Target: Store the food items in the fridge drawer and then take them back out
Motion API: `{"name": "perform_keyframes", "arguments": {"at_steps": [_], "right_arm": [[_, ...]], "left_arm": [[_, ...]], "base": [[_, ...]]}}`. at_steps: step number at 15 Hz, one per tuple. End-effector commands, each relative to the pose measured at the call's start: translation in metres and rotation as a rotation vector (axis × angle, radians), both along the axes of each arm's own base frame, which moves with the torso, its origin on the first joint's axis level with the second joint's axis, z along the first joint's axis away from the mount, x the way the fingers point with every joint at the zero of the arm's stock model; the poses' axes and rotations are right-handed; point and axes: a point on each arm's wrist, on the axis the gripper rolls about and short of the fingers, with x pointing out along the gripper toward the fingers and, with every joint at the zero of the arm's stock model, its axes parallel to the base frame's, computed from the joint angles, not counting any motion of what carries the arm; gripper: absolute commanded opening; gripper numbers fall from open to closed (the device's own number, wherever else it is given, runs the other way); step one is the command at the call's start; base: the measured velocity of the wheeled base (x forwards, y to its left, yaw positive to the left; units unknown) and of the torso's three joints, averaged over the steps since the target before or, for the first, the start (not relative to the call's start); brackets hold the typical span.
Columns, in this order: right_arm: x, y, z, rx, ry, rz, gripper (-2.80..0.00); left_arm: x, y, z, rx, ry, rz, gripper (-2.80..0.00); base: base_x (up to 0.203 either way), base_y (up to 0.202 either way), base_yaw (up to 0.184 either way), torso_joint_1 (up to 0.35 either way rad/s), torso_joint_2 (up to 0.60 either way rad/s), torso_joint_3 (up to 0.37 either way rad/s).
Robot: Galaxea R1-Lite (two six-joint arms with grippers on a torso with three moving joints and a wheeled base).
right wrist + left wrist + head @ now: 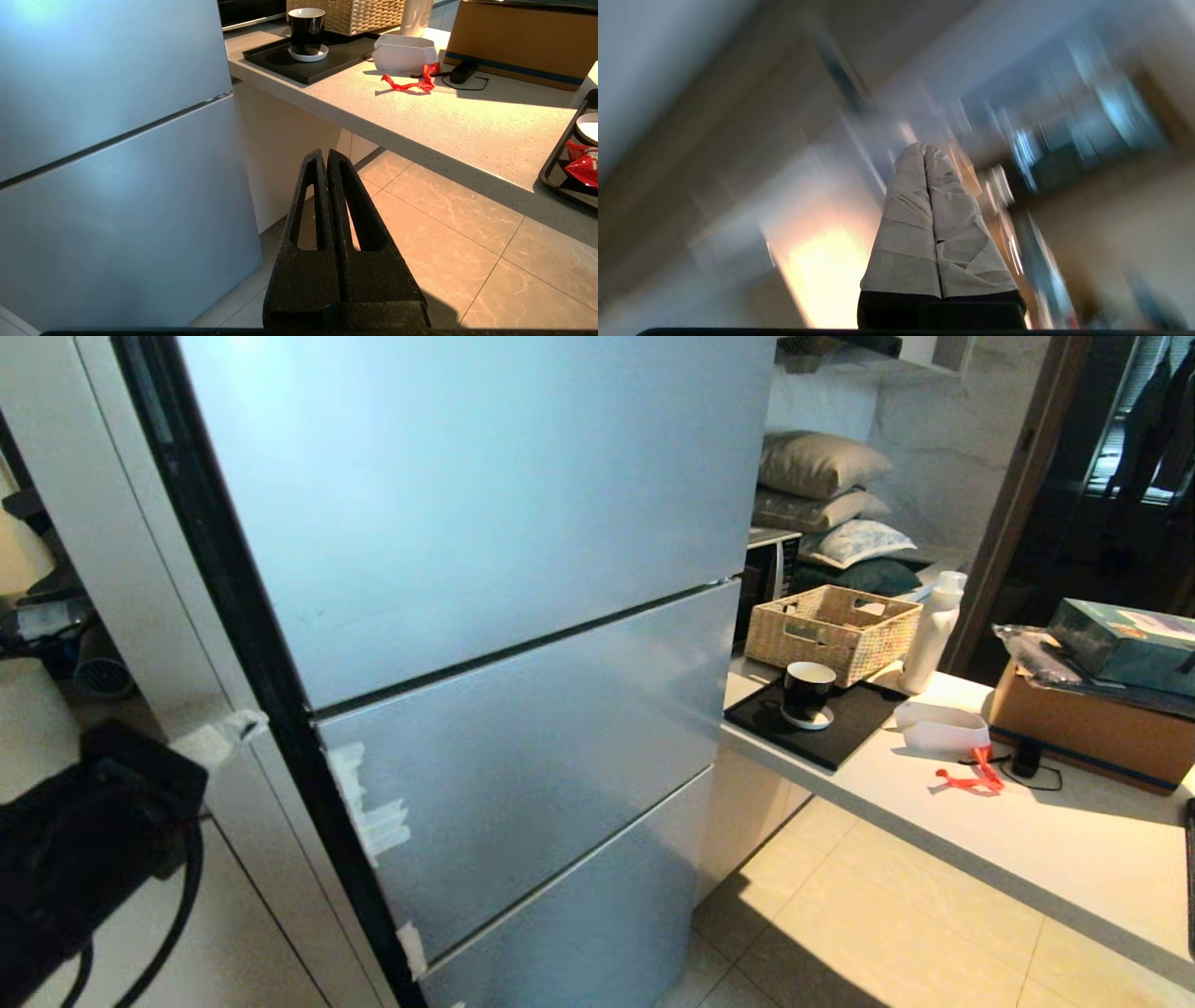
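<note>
The fridge (pixel 485 504) stands shut, its silver-blue panels closed one above the other, so the fridge drawer is hidden. Red food packets show in the right wrist view. My left arm (pixel 84 840) is a black mass at the lower left, beside the fridge's dark edge. In the blurred left wrist view, my left gripper (pixel 924 149) has its taped fingers pressed together with nothing between them. My right gripper (pixel 323 153) is shut and empty, hanging over the tiled floor (pixel 444 224) just right of the fridge's lower panel (pixel 107 210).
A pale counter (pixel 1027 840) runs along the right with a black tray (pixel 840 737), a cup (pixel 808 695), a wicker basket (pixel 834 630), a white bottle (pixel 934 630), a cardboard box (pixel 1083 728) and a red ribbon (pixel 971 777). Red packets (pixel 581 163) lie in another tray.
</note>
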Motion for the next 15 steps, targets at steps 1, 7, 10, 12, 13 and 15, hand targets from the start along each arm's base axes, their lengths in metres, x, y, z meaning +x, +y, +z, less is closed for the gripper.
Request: {"name": "perform_keyframes", "arguments": {"at_steps": [1, 7, 10, 12, 13, 15], "right_arm": [[0.0, 0.0, 0.0, 0.001, 0.001, 0.0, -2.8], [0.0, 0.0, 0.0, 0.0, 0.001, 0.0, -2.8], [0.0, 0.0, 0.0, 0.0, 0.001, 0.0, -2.8], [0.0, 0.0, 0.0, 0.0, 0.001, 0.0, -2.8], [0.0, 0.0, 0.0, 0.001, 0.001, 0.0, -2.8], [0.0, 0.0, 0.0, 0.001, 0.001, 0.0, -2.8]], "left_arm": [[0.026, 0.019, 0.0, -0.021, 0.017, 0.157, -2.8], [0.058, 0.033, -0.03, -0.051, 0.163, 0.243, -2.8], [0.065, 0.031, -0.043, -0.082, 0.211, 0.169, -2.8], [0.065, 0.03, -0.044, -0.082, 0.215, 0.145, -2.8], [0.065, 0.029, -0.044, -0.081, 0.218, 0.131, -2.8], [0.065, 0.028, -0.047, -0.079, 0.232, 0.083, -2.8]], "base": [[0.0, 0.0, 0.0, 0.0, 0.0, 0.0], [0.0, 0.0, 0.0, 0.0, 0.0, 0.0], [0.0, 0.0, 0.0, 0.0, 0.0, 0.0], [0.0, 0.0, 0.0, 0.0, 0.0, 0.0], [0.0, 0.0, 0.0, 0.0, 0.0, 0.0], [0.0, 0.0, 0.0, 0.0, 0.0, 0.0]]}}
